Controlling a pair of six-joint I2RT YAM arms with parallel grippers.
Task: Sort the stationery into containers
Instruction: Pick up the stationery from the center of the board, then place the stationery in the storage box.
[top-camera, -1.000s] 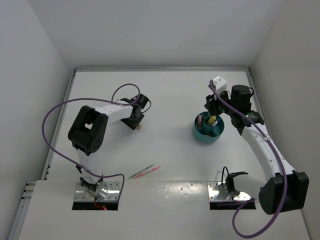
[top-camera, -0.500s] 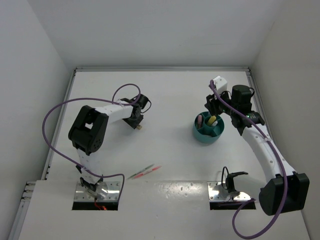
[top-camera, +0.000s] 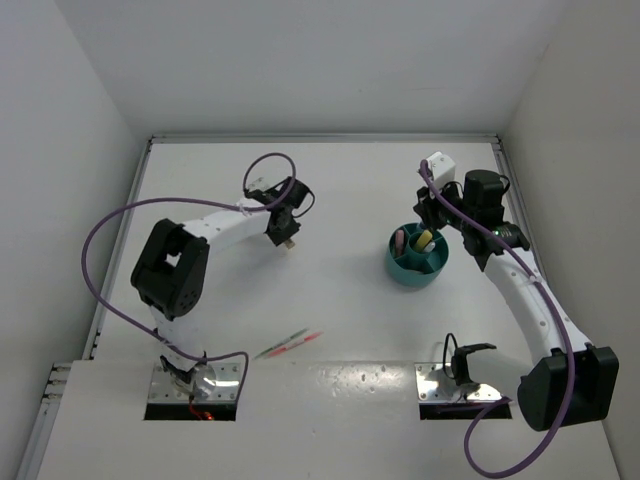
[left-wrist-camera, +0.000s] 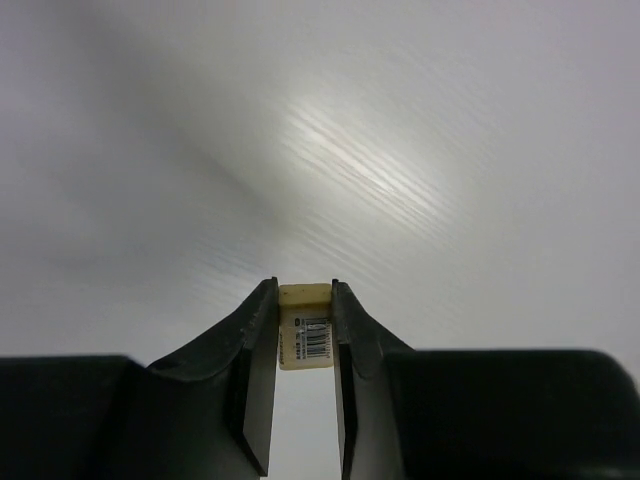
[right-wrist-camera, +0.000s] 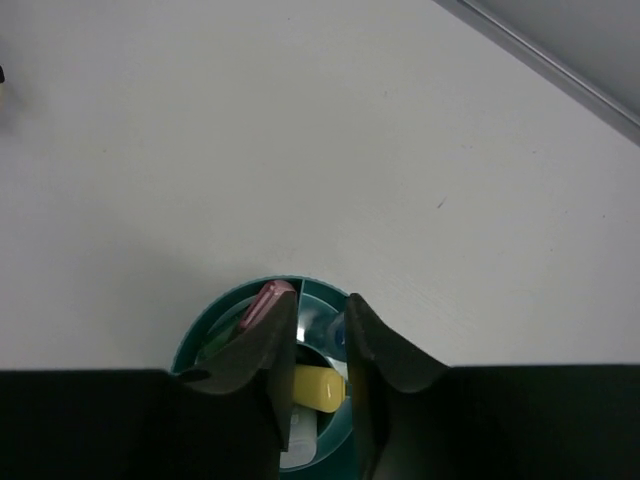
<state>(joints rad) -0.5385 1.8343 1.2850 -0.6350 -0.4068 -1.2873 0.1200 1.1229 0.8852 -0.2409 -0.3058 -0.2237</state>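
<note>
**Spotter:** Left wrist view first. Your left pincer (left-wrist-camera: 304, 290) is clamped on a beige block (left-wrist-camera: 304, 335), barcode face toward the camera. The block's long axis runs along the fingers, and its far end sits at the tips.

**Operator:** Where does it have to go?

**Spotter:** Into the cup (top-camera: 405, 272). From above, the cup stands well apart from your left pincer, off to the robot's right across bare tabletop (top-camera: 345, 215) and a little nearer the front edge. So I judge your move to be mostly a sideways carry to the right.

**Operator:** Is the way in free?

**Spotter:** Not by my reading. Your right pincer (right-wrist-camera: 320, 297) hangs straight over the cup, jaws a narrow way apart, with nothing I can see between the tips. Below it, a yellow marker (right-wrist-camera: 318, 388) and a pink marker (right-wrist-camera: 262, 303) stand in the compartments. You'd do well to lift the right pincer clear before you bring the left one over.

**Operator:** And the pens?

**Spotter:** The pens (top-camera: 290, 343) lie side by side near the front edge, long axes slanting up toward the right. Your left pincer is the nearer one, so take them with it once the block is in.
</note>
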